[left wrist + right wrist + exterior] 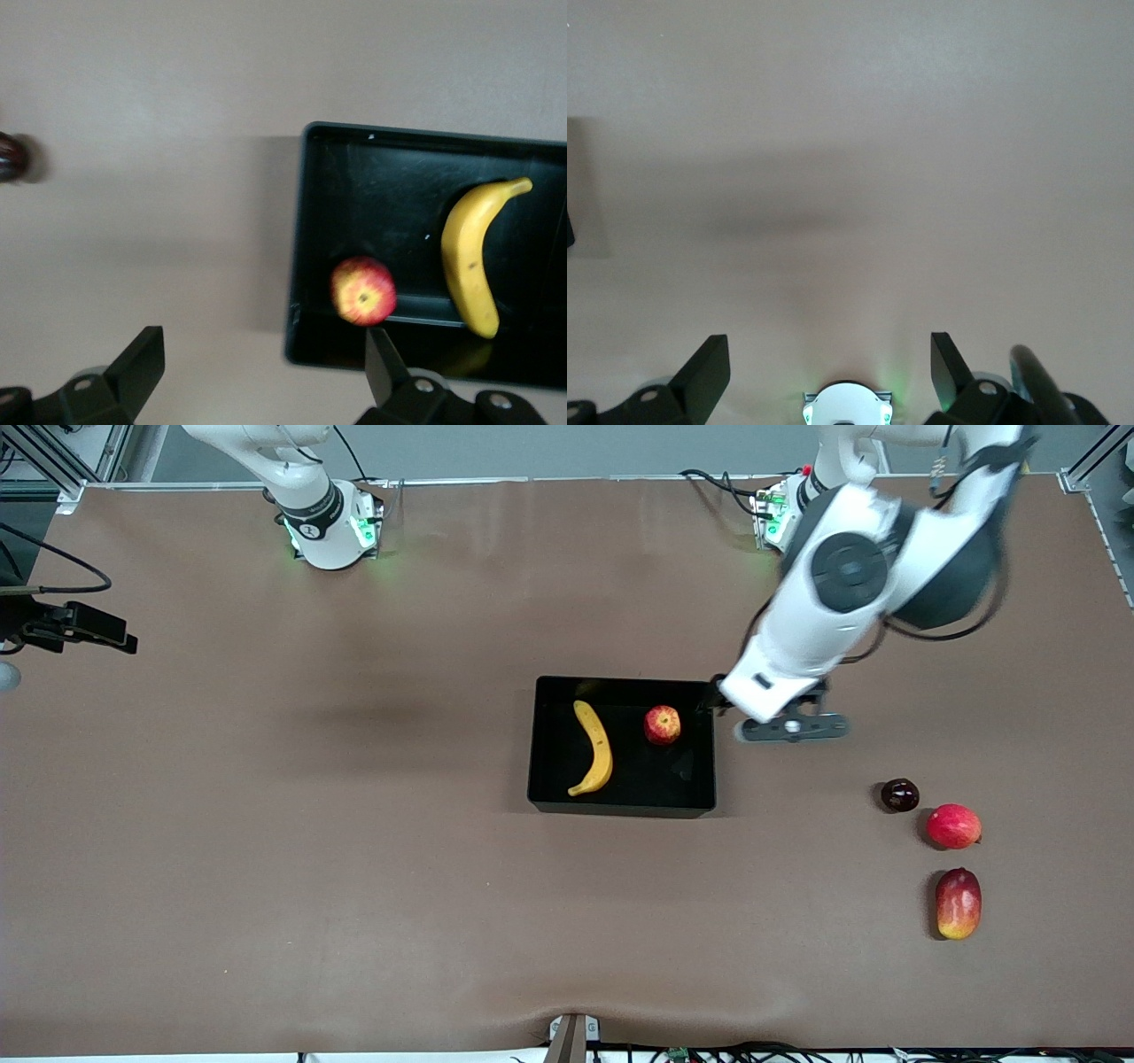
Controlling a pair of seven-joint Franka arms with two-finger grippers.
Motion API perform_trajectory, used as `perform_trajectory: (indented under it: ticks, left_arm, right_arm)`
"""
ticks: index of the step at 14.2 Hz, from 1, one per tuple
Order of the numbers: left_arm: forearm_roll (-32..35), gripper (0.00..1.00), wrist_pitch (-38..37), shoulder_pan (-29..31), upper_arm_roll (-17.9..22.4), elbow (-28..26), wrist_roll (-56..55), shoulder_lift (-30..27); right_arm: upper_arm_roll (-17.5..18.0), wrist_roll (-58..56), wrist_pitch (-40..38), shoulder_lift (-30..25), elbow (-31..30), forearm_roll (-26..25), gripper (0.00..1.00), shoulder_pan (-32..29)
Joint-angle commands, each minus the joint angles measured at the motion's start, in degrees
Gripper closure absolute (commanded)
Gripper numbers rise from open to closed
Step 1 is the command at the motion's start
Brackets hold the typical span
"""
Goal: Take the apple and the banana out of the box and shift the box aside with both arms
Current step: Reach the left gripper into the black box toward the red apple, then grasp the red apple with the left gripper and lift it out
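The black box [656,784] lies in the middle of the table. In it are the yellow banana [595,748] and the small red-yellow apple [662,724], which lie apart. My left gripper [721,698] hangs over the box's wall at the left arm's end. In the left wrist view it [266,363] is open and holds nothing. One fingertip [381,354] is over the box [372,204] near the apple [363,290]; the banana [469,252] lies deeper in. My right gripper [828,367] is open and holds nothing, high over bare table by its own base.
Three loose fruits lie toward the left arm's end, nearer the front camera than the box: a dark round one [899,794], a plain red round one [953,825] and a red-yellow mango [959,903]. A black device [75,627] juts in at the right arm's end.
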Motion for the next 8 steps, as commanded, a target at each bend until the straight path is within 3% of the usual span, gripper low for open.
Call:
perform_trajectory:
  ticks: [1, 8]
  left_arm:
    - [-0.02, 0.0, 5.3, -3.39, 0.43, -2.64, -6.31, 2.74]
    - [1.03, 0.0, 17.85, -9.3, 0.6, -7.46, -18.19, 10.49]
  right_arm:
    - [0.84, 0.13, -0.1, 0.28, 0.67, -0.34, 0.0, -1.14]
    - [0.84, 0.13, -0.1, 0.28, 0.67, -0.34, 0.0, -1.23]
